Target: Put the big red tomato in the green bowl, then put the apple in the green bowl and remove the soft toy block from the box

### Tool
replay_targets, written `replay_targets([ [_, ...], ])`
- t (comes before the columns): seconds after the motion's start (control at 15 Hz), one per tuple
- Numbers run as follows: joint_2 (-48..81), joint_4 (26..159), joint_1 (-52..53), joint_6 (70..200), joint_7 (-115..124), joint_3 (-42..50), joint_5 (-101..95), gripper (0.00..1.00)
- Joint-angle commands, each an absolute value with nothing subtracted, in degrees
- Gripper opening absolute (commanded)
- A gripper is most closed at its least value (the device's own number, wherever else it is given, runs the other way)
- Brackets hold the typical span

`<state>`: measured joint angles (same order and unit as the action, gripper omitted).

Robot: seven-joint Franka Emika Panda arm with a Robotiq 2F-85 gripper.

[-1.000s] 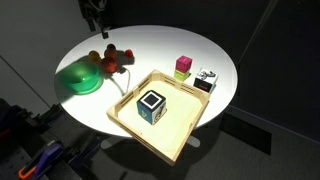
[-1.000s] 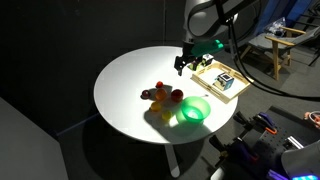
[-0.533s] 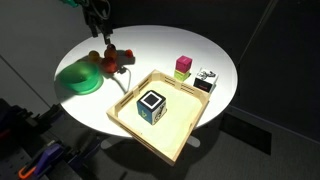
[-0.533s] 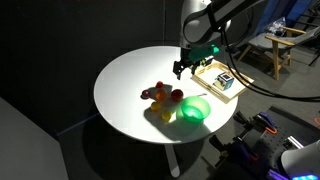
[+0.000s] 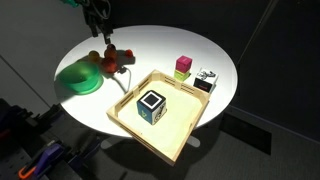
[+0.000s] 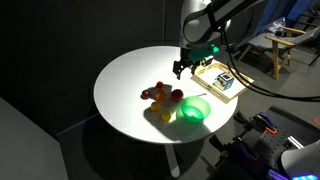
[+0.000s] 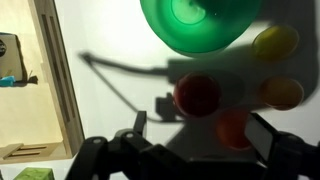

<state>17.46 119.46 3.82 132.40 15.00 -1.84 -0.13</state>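
Observation:
My gripper (image 7: 203,135) is open and empty and hovers above the fruit cluster; it shows in both exterior views (image 5: 101,30) (image 6: 181,68). The big red tomato (image 7: 197,93) lies on the white table just ahead of the fingers, below the green bowl (image 7: 200,25). The bowl also shows in both exterior views (image 5: 78,78) (image 6: 194,110) and holds nothing. A yellow-orange apple (image 7: 283,92) lies right of the tomato. The soft toy block (image 5: 151,104) sits inside the wooden box (image 5: 185,128), away from the gripper.
A yellow fruit (image 7: 275,42) and an orange-red fruit (image 7: 235,128) lie close around the tomato. A pink-and-green block (image 5: 183,66) and a black-and-white block (image 5: 206,78) stand on the table beyond the box. The box wall (image 7: 60,90) runs along the left.
Over the last second my gripper has come down a little toward the fruit cluster; in the last half second nothing has moved. The fruits, bowl and blocks are still.

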Motion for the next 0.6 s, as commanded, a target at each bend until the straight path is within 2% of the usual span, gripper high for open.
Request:
replay_targets([
  [0.0,18.57,118.43,4.64,132.91,14.24,-1.70,-0.51,1.00],
  [0.53,23.21,115.61,7.23,133.51,12.33,-1.28,-5.82,1.00],
])
